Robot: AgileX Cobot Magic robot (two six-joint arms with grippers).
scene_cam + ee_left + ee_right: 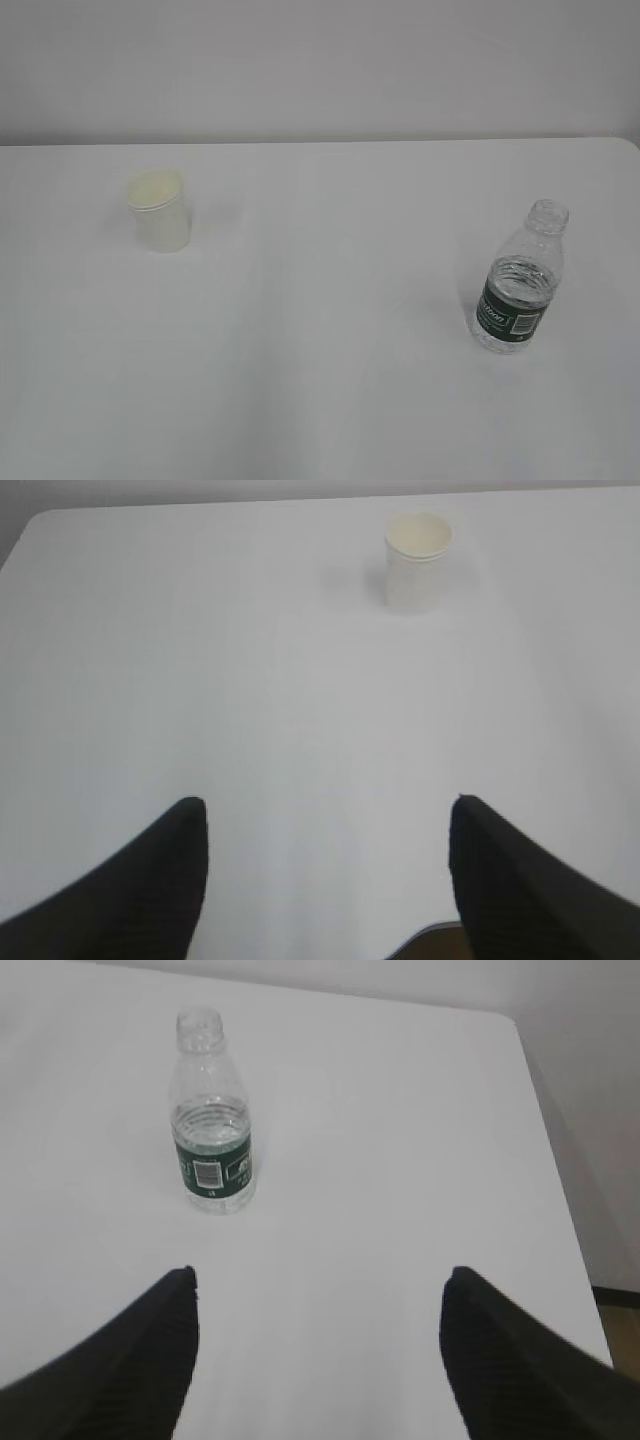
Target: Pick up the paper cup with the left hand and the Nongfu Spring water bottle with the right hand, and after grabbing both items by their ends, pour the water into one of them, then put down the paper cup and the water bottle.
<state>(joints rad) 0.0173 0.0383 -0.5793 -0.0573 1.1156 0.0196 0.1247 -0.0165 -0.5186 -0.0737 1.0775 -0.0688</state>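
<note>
Exterior view: a plain white table (320, 380) before a pale wall. The small white tapered paper cup (160, 212), rolled rim up and pale cream inside, stands upright on the table's left part. The small clear ribbed plastic Nongfu Spring water bottle (520, 280), with a dark green label band printed in white and no cap, stands upright on the right, well apart from the cup. Clear water (522, 275) fills the bottle to roughly the level of the label's top edge; the exact level is hard to read through the ribbed wall. Neither arm appears in this view.

Left wrist view: the left hand's black two-finger gripper (328, 860) hangs over bare table, its jaws spread wide with nothing between them. The cup stands far ahead, near the table's far edge and slightly right of the gripper's midline, untouched.

Right wrist view: the right hand's black clamp gripper (320, 1340) likewise has its jaws parted wide and empty. The bottle stands ahead and left of the midline, clear of both fingers, with a white barcode patch on its label facing the camera. The table's right edge and rounded far corner lie to the right.
</note>
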